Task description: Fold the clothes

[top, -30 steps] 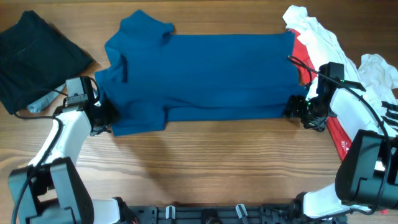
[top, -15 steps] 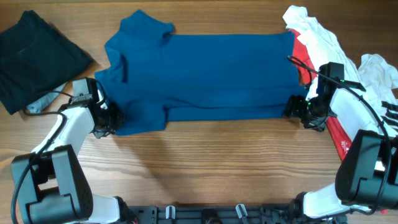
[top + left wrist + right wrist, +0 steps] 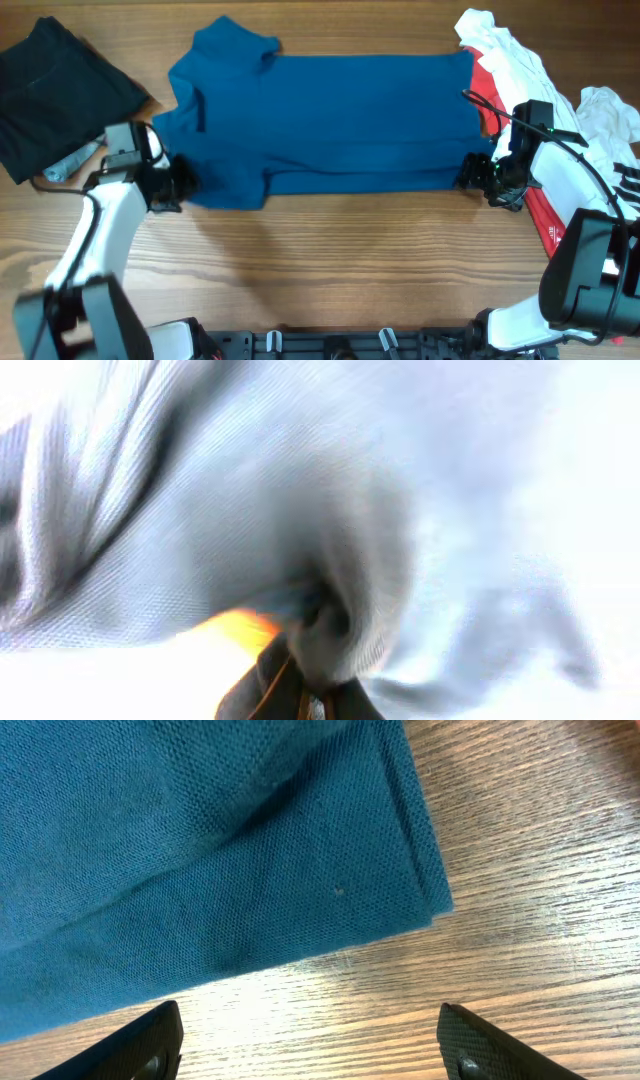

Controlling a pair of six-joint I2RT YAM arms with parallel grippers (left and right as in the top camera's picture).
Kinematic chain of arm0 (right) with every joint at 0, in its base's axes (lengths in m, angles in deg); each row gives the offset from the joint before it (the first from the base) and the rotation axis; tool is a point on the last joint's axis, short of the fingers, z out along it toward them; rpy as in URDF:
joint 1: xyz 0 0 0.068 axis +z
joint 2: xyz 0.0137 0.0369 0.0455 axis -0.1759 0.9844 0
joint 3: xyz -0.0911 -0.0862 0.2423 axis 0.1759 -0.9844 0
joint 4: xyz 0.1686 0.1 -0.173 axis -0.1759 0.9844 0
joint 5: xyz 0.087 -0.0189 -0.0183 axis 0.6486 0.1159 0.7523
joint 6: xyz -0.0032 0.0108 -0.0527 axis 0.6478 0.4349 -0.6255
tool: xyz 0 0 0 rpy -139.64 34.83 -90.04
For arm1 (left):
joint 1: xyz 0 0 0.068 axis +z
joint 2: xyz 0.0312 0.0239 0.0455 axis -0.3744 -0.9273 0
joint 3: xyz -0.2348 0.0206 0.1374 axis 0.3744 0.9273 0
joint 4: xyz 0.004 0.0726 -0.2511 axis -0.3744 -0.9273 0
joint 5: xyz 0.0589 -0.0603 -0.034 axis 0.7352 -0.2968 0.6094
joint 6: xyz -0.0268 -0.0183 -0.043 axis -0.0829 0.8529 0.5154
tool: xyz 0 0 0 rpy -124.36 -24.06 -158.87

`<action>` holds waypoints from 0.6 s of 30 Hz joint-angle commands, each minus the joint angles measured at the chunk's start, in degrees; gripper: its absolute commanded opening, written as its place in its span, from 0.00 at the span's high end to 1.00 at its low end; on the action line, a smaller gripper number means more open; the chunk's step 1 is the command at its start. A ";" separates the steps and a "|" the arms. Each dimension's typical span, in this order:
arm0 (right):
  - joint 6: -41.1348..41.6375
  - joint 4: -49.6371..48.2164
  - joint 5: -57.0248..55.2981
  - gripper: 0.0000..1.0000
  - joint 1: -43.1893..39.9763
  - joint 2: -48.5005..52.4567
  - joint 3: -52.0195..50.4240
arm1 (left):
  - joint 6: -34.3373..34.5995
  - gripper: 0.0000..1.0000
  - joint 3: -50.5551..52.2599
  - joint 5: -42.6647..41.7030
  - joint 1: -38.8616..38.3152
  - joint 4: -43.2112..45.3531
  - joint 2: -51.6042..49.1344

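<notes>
The clothes' large deep-blue polo shirt (image 3: 330, 115) lies spread flat across the table, collar to the left. My left gripper (image 3: 176, 182) is shut on its lower-left corner. In the left wrist view the picture is washed out, and bunched cloth (image 3: 340, 560) is pinched between the dark fingers (image 3: 268, 685) of the gripper (image 3: 305, 695). My right gripper (image 3: 470, 172) stands open at the shirt's lower-right corner. In the right wrist view that gripper (image 3: 315, 1050) spans bare wood, just short of the folded hem corner (image 3: 400, 890).
A pile of red (image 3: 487, 88) and white (image 3: 505, 55) garments lies at the right edge, with more white cloth (image 3: 610, 110) beyond the right arm. A black folded garment (image 3: 55, 85) sits at the top left. Bare wood (image 3: 350, 260) runs along the front.
My left gripper has closed on the shirt's lower-left corner, and that corner has drawn in and up a little. The right arm has not moved.
</notes>
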 commanded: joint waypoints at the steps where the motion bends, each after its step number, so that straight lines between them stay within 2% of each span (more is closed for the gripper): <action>1: -0.74 0.07 0.26 0.18 0.17 0.55 0.07 | -0.20 0.96 -3.08 -11.10 -0.28 8.83 7.63; 5: -0.74 0.09 0.26 0.18 0.17 0.55 0.07 | 4.13 0.96 -3.08 -10.84 -0.28 20.90 8.85; 9: -0.72 0.07 0.26 0.18 0.17 0.55 0.07 | 6.97 0.96 -3.08 -10.45 -0.28 27.87 5.55; 12: -0.72 0.07 0.26 0.18 0.17 0.55 0.07 | 9.01 0.96 -3.08 -10.47 -0.42 30.95 2.84; 18: -0.74 0.00 0.26 0.18 0.17 0.55 0.07 | 9.66 0.96 -3.08 -10.45 -1.86 31.69 -0.87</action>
